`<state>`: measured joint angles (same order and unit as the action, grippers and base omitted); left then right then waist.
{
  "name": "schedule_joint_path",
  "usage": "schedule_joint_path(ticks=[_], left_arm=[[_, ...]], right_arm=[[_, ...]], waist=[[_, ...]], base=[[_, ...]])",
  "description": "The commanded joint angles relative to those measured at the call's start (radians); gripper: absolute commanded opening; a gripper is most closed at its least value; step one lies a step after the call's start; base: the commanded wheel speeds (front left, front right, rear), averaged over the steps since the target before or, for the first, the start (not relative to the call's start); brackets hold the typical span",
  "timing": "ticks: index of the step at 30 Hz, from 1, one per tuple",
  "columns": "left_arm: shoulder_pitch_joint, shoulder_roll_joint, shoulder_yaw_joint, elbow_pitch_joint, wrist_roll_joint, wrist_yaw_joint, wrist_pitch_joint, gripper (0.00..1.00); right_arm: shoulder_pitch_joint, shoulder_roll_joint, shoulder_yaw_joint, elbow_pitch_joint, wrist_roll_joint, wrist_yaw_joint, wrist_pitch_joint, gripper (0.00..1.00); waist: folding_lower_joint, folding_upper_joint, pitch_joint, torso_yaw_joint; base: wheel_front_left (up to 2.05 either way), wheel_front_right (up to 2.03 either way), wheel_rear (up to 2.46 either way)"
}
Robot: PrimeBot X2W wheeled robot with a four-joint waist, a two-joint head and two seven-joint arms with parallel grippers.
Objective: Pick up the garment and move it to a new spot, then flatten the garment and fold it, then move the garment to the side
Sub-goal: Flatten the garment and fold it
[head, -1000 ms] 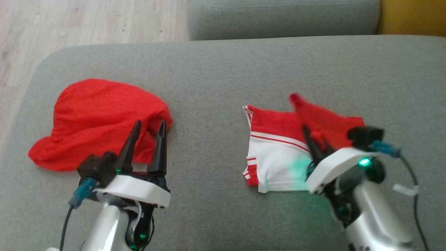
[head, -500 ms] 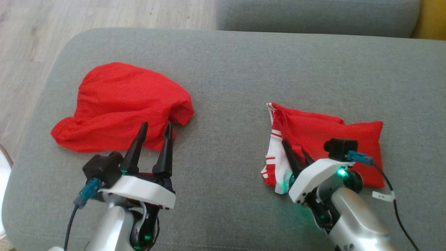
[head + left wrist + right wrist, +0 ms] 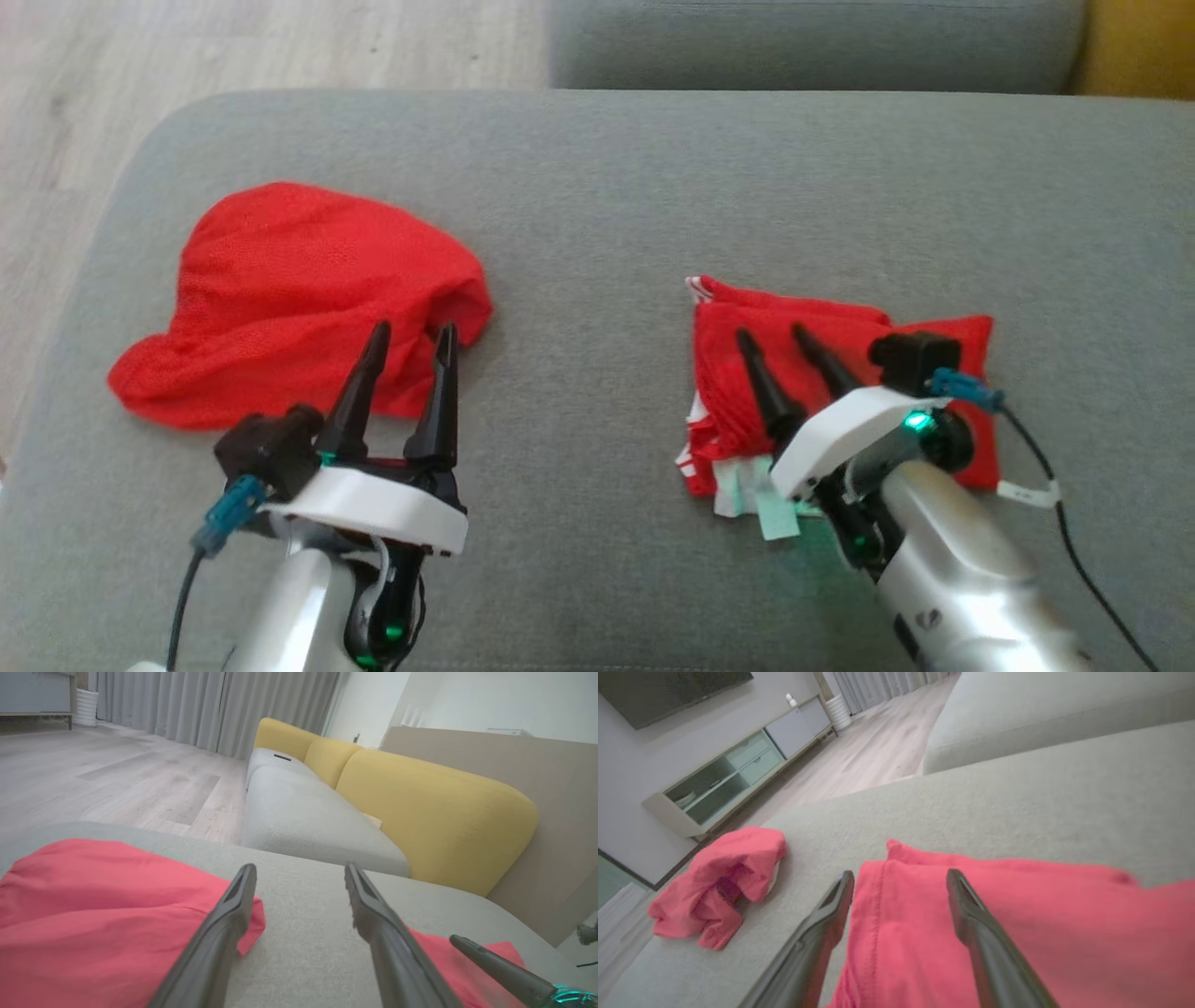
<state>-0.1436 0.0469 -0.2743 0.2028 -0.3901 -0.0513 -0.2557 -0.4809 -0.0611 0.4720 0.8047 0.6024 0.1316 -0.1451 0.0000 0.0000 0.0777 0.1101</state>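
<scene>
Right fingers were spread wide, gripping nothing, over folded garment on couch. Guess fold was done. Left fingers spread too, empty, parked by red heap.

Head view: high, steep downward look at grey seat cushion. Left wrist view: low, close over cushion, facing yellow sofa back. Right wrist view: low, facing TV cabinet. All three share crumpled red garment, folded red garment.

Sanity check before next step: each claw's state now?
Left claw: open, empty, by the crumpled garment.
Right claw: open, empty, over the folded garment.
</scene>
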Motion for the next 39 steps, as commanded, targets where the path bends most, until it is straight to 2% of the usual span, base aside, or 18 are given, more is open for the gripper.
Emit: schedule_joint_path(ticks=[1, 6, 14, 25, 39], left_arm=[[-0.033, 0.003, 0.039, -0.041, -0.002, 0.004, -0.006, 1.0], [-0.032, 0.003, 0.05, -0.068, 0.002, 0.006, -0.006, 1.0], [-0.03, 0.003, 0.068, -0.105, 0.007, 0.009, -0.006, 1.0], [-0.015, 0.003, 0.056, -0.083, 0.026, -0.003, -0.006, 1.0], [0.005, 0.003, 0.041, -0.056, 0.037, -0.007, -0.006, 1.0]], right_arm=[[-0.04, 0.011, -0.002, -0.025, -0.021, -0.001, -0.02, 1.0], [-0.04, -0.002, -0.11, -0.057, -0.156, -0.001, -0.063, 1.0], [0.062, -0.067, -0.284, -0.253, -0.32, -0.001, -0.084, 1.0], [0.253, -0.033, -0.446, -0.469, -0.441, -0.001, -0.058, 1.0], [0.315, 0.006, -0.483, -0.541, -0.465, -0.001, -0.04, 1.0]], waist=[[0.0, 0.0, -0.005, -0.019], [0.0, 0.0, -0.011, -0.065], [0.0, 0.0, -0.016, -0.123], [0.0, 0.0, -0.015, -0.161], [0.0, 0.0, -0.005, -0.169]], base=[[0.0, 0.0, 0.0], [0.0, 0.0, 0.0], [0.0, 0.0, 0.0], [0.0, 0.0, 0.0], [0.0, 0.0, 0.0]])
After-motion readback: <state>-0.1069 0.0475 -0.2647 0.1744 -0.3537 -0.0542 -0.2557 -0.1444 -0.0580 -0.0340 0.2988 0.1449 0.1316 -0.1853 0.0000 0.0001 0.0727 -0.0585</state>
